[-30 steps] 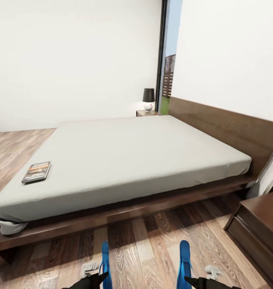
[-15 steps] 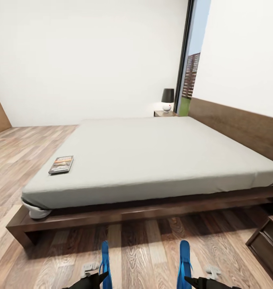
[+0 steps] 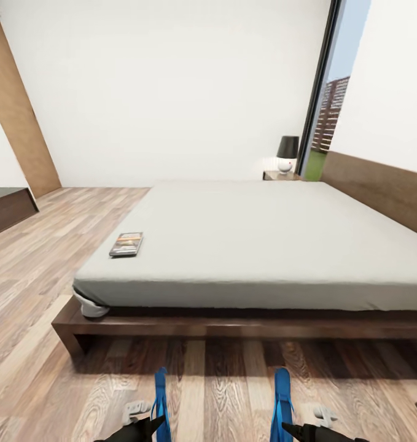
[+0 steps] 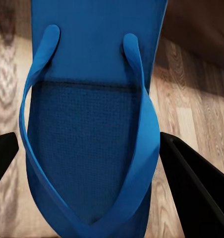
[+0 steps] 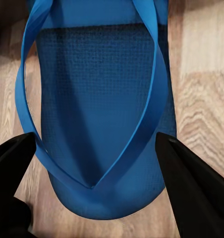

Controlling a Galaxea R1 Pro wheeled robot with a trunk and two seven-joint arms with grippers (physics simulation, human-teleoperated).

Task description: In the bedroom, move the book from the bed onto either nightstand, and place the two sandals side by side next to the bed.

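The bed (image 3: 263,239), with its grey mattress on a dark wooden frame, lies across the head view ahead of me. The book (image 3: 126,244) rests flat on the mattress near its left foot corner. A nightstand (image 3: 280,175) stands at the far side by the headboard. At the picture's lower edge my left gripper (image 3: 148,425) (image 4: 92,168) is shut on one blue sandal (image 3: 161,399) (image 4: 92,99). My right gripper (image 3: 294,428) (image 5: 99,168) is shut on the other sandal (image 3: 282,399) (image 5: 99,99). Both sandals hang over the wood floor, short of the bed frame.
A lamp (image 3: 287,151) stands on the far nightstand beside a tall window (image 3: 331,104). The headboard (image 3: 380,190) runs along the right wall. A long dark cabinet (image 3: 8,209) and a brown wall panel (image 3: 21,116) are at the left. Plank floor (image 3: 42,258) spreads left of the bed.
The camera has swung left: the bed and book sit further right in the picture, the near dark cabinet has slid out at the right, and the left cabinet has appeared. Both sandals stay gripped.
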